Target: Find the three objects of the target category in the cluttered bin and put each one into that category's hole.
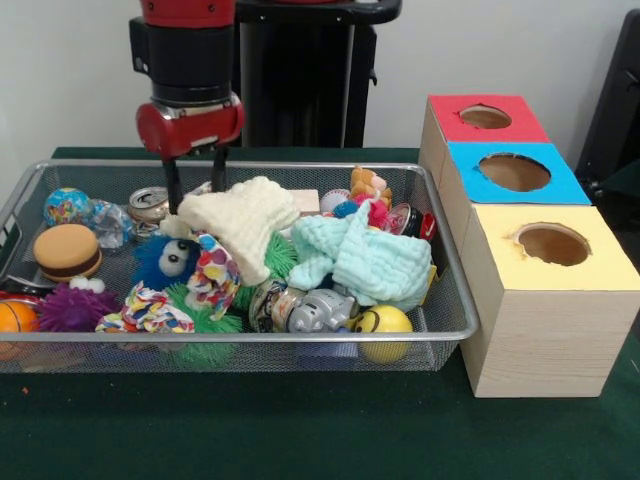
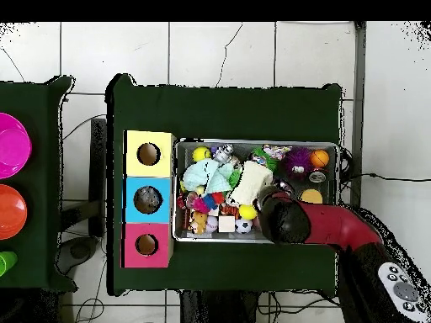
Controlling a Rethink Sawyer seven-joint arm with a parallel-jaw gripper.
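The silver wire-mesh bin is full of toys and cloths; it also shows in the overhead view. In the front view my gripper hangs over the bin's far left part with its two black fingers apart and nothing between them, the tips just above a cream cloth. One crinkly clear plastic bottle lies to the left of the gripper in the front view, beside a crushed can. No other bottles show. The blue-topped box's round hole stands right of the bin in the front view; in the overhead view something greyish shows inside this hole. There my arm hides the gripper.
A red-topped hole and a yellow-topped hole flank the blue one. The bin also holds a light-blue cloth, a silver toy animal, a yellow ball, a burger toy and a purple spiky ball.
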